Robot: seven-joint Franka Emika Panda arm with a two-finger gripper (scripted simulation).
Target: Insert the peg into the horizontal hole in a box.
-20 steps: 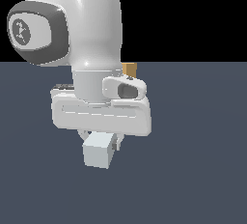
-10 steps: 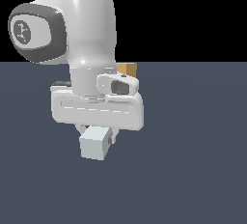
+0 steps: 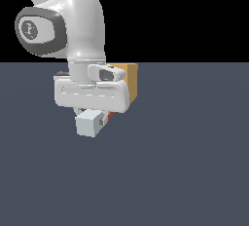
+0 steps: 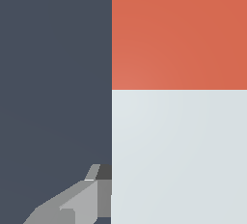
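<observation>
Peg in my jaws, above the desk!
My jaws clamp the peg, its red end toward the box at two o'clock, partly behind my hand.

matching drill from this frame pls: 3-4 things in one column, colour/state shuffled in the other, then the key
Things:
1. peg
2. box
3. gripper
4. floor

Colour or state:
A. dark blue-grey, flat
B. tan, partly hidden behind the arm in the exterior view
C. pale grey-white with a red-orange end
D. shut on the peg

Pairs: 1-C, 2-B, 3-D, 4-A
</observation>
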